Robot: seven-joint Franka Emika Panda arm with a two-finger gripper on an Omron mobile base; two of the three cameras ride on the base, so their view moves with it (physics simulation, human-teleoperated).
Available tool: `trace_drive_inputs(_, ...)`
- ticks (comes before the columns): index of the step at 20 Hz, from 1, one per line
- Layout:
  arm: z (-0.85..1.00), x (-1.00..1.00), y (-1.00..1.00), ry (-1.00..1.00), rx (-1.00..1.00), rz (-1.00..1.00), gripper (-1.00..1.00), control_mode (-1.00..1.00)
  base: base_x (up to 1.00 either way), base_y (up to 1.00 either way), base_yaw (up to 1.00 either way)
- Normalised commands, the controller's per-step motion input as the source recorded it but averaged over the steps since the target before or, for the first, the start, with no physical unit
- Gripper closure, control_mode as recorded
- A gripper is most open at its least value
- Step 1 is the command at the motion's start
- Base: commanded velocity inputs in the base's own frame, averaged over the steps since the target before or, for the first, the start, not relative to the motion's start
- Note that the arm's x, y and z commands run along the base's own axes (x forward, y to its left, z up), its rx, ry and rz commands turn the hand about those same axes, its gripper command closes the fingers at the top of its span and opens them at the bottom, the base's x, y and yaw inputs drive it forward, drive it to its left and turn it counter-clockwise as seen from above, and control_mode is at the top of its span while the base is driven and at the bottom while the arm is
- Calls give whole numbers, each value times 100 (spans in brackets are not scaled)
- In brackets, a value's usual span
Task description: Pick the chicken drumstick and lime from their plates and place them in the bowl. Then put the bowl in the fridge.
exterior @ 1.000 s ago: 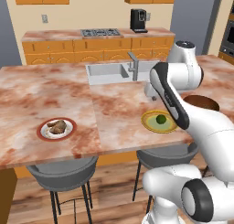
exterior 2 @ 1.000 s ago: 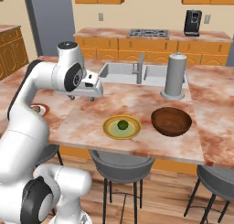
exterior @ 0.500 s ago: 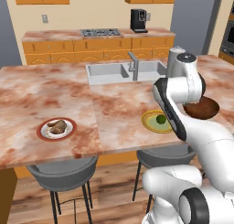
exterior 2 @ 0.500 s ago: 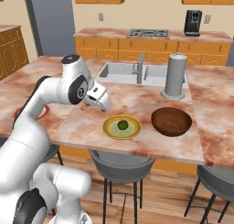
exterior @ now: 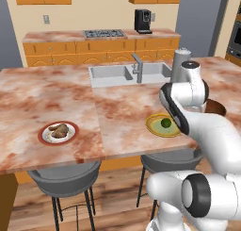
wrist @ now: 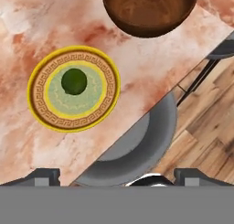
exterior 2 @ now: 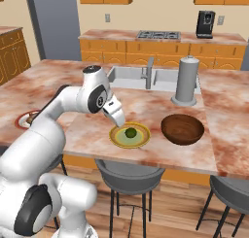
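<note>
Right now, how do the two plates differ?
The yellow-rimmed plate has a patterned border and pale green centre; the red-rimmed plate is white inside. The yellow-rimmed plate holds the lime, the red-rimmed one the chicken drumstick. The yellow-rimmed plate lies beside the bowl; the red-rimmed one sits far off. Both are round, flat on the counter.

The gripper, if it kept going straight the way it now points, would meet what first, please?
Probably the counter's front edge beside the yellow plate, or the grey stool seat just past it; depth is unclear. The gripper is open, and the lime lies off that line.
</note>
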Motion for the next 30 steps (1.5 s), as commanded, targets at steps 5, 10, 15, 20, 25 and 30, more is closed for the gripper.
trace_drive_inputs(5,-31,29,-17,1,16,-6,-100,-100,0,0,0)
trace_drive_inputs(10,-34,36,-5,0,6,-8,-100,-100,0,0,0)
trace_drive_inputs(15,-31,43,-3,0,0,-7,-100,-100,0,0,0)
trace_drive_inputs(20,-34,33,-9,2,4,-4,-100,-100,0,0,0)
trace_drive_inputs(25,-32,28,-5,1,7,0,-100,-100,0,0,0)
trace_drive_inputs(30,-28,33,-3,2,1,0,-100,-100,0,0,0)
